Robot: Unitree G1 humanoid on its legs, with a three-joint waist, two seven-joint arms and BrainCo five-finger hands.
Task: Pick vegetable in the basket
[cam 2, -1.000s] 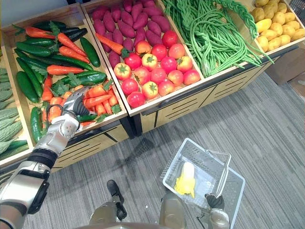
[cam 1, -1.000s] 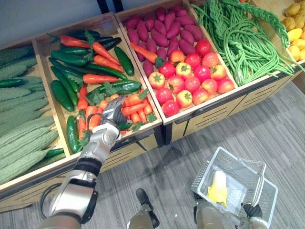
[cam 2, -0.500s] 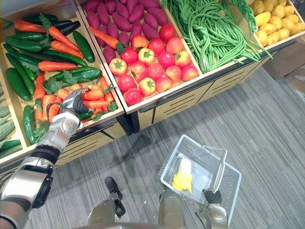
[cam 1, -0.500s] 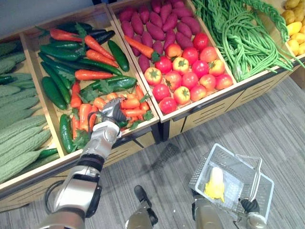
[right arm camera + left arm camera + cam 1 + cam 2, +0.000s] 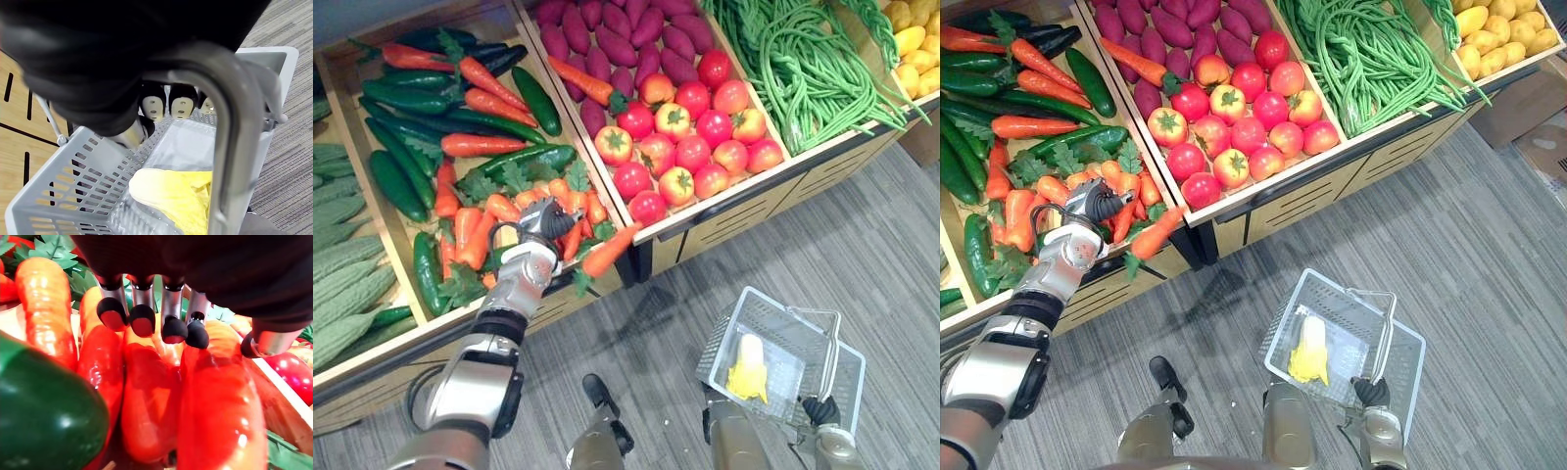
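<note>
Low at the robot's right, the right hand [image 5: 182, 105] curls round the grey handle [image 5: 222, 112] of a grey slotted plastic basket [image 5: 722, 328] (a pale yellow vegetable [image 5: 745, 367] lies inside). Farther out, the left hand [image 5: 536, 217] is beside a tapered orange carrot [image 5: 607, 255] that juts over the wooden crate's [image 5: 570, 299] front edge, near red tomatoes [image 5: 693, 152].

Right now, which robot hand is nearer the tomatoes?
Left. The left hand is beside a carrot at the edge of the bin beside the tomatoes; the right hand holds the basket handle over the floor.
</note>
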